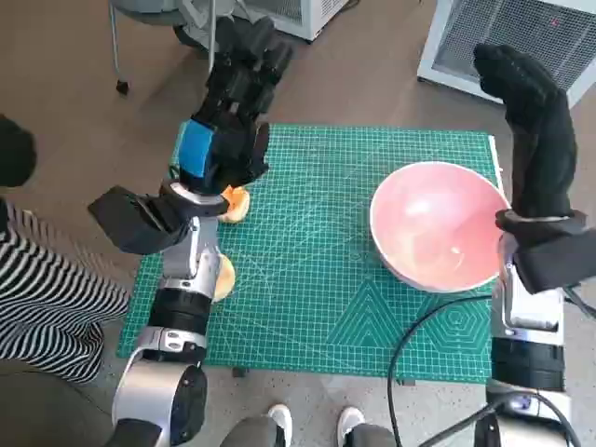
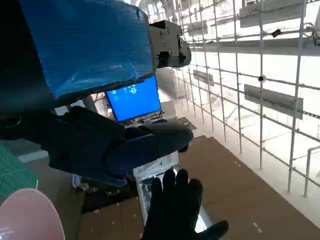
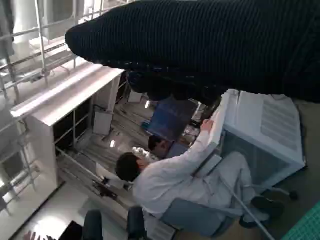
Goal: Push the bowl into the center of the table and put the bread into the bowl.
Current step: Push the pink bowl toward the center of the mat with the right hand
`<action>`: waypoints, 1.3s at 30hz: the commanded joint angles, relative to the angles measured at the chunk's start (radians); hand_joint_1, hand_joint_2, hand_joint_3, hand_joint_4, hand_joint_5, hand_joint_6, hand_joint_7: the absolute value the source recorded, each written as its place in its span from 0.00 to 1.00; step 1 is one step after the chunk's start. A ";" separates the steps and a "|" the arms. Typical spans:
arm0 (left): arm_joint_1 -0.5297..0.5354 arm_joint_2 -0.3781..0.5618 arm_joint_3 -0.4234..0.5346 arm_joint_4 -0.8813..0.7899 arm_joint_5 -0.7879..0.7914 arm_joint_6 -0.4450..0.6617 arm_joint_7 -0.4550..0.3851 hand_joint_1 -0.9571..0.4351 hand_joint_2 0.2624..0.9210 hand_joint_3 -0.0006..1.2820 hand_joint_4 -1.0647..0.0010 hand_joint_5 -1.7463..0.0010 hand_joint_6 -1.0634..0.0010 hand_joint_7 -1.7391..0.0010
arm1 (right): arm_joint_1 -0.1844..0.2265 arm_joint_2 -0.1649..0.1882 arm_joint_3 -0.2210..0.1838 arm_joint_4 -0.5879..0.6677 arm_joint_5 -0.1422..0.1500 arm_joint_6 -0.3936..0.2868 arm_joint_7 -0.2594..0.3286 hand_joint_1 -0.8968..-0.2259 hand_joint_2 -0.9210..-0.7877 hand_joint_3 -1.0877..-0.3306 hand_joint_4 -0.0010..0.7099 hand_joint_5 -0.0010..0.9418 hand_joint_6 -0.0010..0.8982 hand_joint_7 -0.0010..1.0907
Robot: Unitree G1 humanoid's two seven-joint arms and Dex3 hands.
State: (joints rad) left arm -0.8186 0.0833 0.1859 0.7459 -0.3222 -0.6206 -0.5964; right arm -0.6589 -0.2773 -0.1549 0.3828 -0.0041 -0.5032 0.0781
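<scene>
The pink bowl (image 1: 438, 225) stands on the right side of the green mat (image 1: 307, 307), close to its right edge. Two tan pieces of bread lie at the mat's left edge, partly hidden by my left forearm: one (image 1: 237, 204) by the wrist, the other (image 1: 224, 277) nearer me. My left hand (image 1: 233, 102) is raised above the mat's far left corner, fingers stretched out and holding nothing. My right hand (image 1: 533, 130) stands upright just past the bowl's right rim, fingers straight and empty. The left wrist view catches the bowl's rim (image 2: 27, 212) and the right glove (image 2: 175, 212).
A white grilled appliance (image 1: 503, 37) stands on the floor beyond the table's far right. A person in striped clothing (image 1: 47, 289) sits at the left. A black cable (image 1: 419, 335) crosses the mat's near right. In the right wrist view a person in white (image 3: 175, 180) sits.
</scene>
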 commanded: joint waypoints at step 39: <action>0.040 0.018 0.014 0.020 0.003 -0.023 -0.002 0.20 1.00 0.34 1.00 0.87 1.00 0.79 | -0.003 0.004 0.021 0.078 0.003 -0.040 -0.008 0.29 0.00 0.43 0.22 0.00 0.00 0.41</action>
State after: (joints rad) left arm -0.7922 0.0925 0.1972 0.7684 -0.3214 -0.6347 -0.5986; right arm -0.6670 -0.2758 -0.1392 0.4411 -0.0036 -0.5466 0.0585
